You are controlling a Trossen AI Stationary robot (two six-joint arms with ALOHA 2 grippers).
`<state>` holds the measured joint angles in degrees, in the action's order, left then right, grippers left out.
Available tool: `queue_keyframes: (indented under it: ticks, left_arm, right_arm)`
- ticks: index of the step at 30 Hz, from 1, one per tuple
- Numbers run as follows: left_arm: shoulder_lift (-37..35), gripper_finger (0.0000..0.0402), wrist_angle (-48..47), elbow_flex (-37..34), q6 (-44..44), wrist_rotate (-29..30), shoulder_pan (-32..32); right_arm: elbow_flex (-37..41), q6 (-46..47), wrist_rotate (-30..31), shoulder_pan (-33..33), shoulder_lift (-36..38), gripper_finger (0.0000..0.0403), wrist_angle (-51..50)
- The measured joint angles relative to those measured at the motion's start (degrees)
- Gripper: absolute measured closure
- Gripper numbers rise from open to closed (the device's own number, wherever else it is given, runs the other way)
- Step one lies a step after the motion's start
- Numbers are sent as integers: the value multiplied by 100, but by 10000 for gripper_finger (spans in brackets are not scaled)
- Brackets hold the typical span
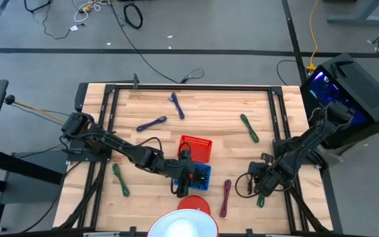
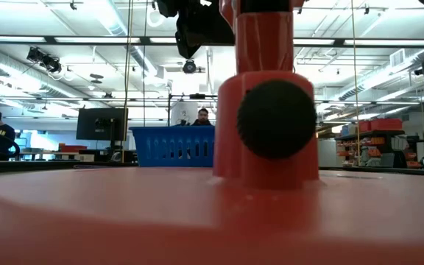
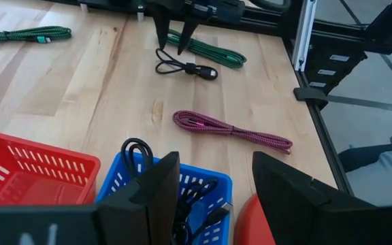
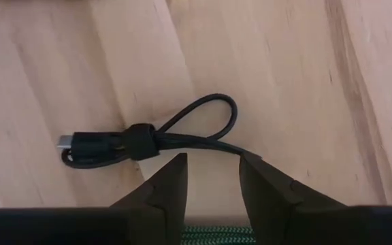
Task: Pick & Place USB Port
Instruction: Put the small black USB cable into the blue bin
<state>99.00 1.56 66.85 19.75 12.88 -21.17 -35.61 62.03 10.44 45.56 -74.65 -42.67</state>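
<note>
Black USB cable lies on the worktop at lower right of the high view, long axis crosswise just ahead of my right gripper, released and nearer; left gripper hangs released over the blue basket.

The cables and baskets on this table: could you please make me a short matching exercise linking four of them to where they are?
1. black cable
2. pink cable
3. red basket
4. blue basket

A. bare wood, right of the blue basket
B. under the left hand
C. at the right hand fingertips
D. behind the blue basket

Pairs: 1-C, 2-A, 3-D, 4-B
</note>
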Motion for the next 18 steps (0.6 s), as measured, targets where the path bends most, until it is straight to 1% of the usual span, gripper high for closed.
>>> queue_keyframes:
  ticks: [6,12,14,18]
  left_arm:
    - [0,211,9,0,0,101,4]
    - [0,211,12,0,0,103,20]
    - [0,211,13,0,1,101,20]
    - [0,211,13,0,16,103,20]
  right_arm:
    - [-158,-141,-58,0,-2,268,-82]
    - [-419,-706,263,-199,-3,268,-136]
    - [-419,-808,244,-267,-4,268,-150]
    - [-362,-899,-16,-317,-4,268,-164]
